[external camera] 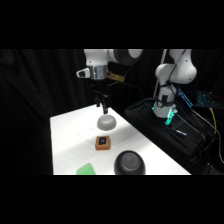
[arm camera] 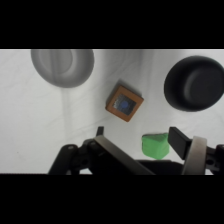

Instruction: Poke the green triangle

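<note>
Four things lie on the white table (external camera: 65, 135) under the raised gripper (external camera: 102, 106). Nearest the jaws in the wrist view is the green triangle (arm camera: 154, 145), a small flat bright green piece with angled edges, sitting between the two fingers (arm camera: 179, 141) and clear of both. The jaws stand wide with nothing held. Just beyond is the orange block (arm camera: 124, 102) with its dark blue top. Farther off sit a black dome (arm camera: 195, 83) to one side and a grey dome (arm camera: 62, 66) to the other.
</note>
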You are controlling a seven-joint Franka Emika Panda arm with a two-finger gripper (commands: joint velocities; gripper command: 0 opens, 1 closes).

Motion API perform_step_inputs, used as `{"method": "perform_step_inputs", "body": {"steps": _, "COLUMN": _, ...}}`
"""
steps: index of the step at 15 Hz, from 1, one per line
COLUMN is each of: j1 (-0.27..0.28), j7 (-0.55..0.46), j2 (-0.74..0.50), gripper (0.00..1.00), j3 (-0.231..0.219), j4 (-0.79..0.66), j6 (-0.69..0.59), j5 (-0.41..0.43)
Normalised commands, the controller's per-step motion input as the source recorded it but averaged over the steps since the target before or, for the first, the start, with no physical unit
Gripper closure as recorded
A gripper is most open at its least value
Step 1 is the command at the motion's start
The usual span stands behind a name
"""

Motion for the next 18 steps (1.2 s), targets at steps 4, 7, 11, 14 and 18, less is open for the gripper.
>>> {"method": "perform_step_inputs", "body": {"steps": 4, "j1": -0.010, "j7": -0.01, "j2": 0.08, "gripper": 0.00, "j3": 0.030, "j4": 0.12, "j6": -0.03, "j5": 0.042}}
{"method": "perform_step_inputs", "body": {"steps": 7, "j1": 0.031, "j7": 0.05, "j2": 0.33, "gripper": 0.00, "j3": 0.059, "j4": 0.48, "j6": -0.08, "j5": 0.020}}
{"method": "perform_step_inputs", "body": {"steps": 11, "j1": 0.059, "j7": 0.11, "j2": 0.50, "gripper": 0.00, "j3": 0.055, "j4": 0.71, "j6": -0.16, "j5": -0.055}}
{"method": "perform_step_inputs", "body": {"steps": 14, "j1": 0.068, "j7": 0.12, "j2": 0.57, "gripper": 0.00, "j3": 0.032, "j4": 0.84, "j6": -0.25, "j5": -0.074}}
{"method": "perform_step_inputs", "body": {"steps": 18, "j1": 0.061, "j7": 0.11, "j2": 0.52, "gripper": 0.28, "j3": 0.010, "j4": 0.81, "j6": -0.27, "j5": -0.091}}
